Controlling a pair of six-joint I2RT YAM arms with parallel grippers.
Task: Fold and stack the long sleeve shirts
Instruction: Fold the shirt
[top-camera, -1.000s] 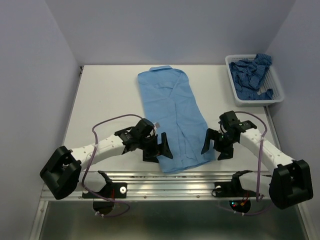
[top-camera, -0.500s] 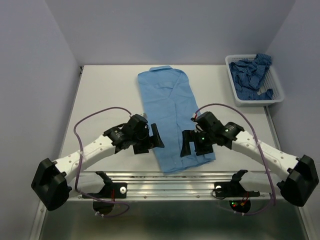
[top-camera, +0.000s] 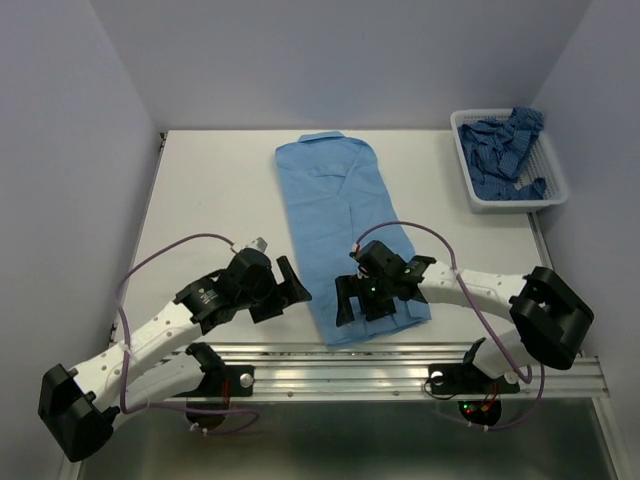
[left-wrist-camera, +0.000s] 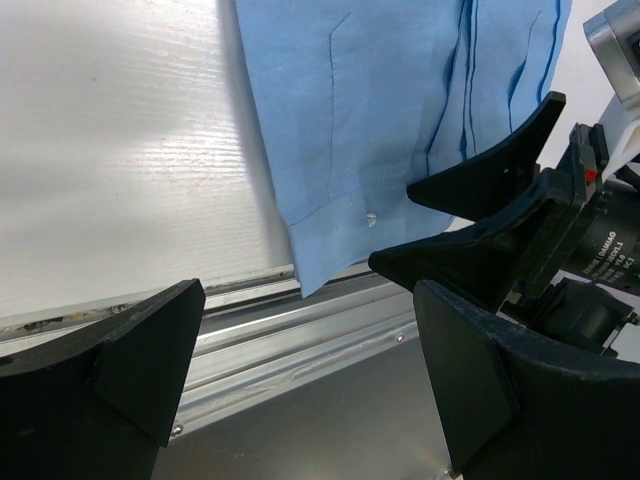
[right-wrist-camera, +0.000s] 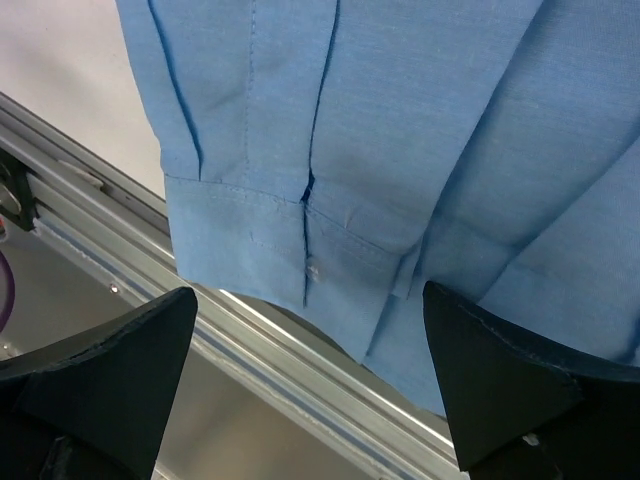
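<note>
The light blue shirt (top-camera: 340, 210) lies folded into a long strip down the middle of the table (top-camera: 210, 190), collar at the far end, cuffs and hem just over the metal rail (top-camera: 400, 362) at the near edge. Starting on the left, my left pincer (top-camera: 291, 284) hangs spread wide just beside the shirt's near left edge, holding nothing. My right pincer (top-camera: 358, 300) is equally spread above the shirt's near end, cuffs showing between its fingers. At the far right, the darker blue shirt (top-camera: 505, 150) sits bunched in the basket (top-camera: 464, 182). I judge a small adjustment is about to start: my right pincer alone must pinch the cloth at the cuffs briefly, then let go, while the left stays open and off the shirt.
</note>
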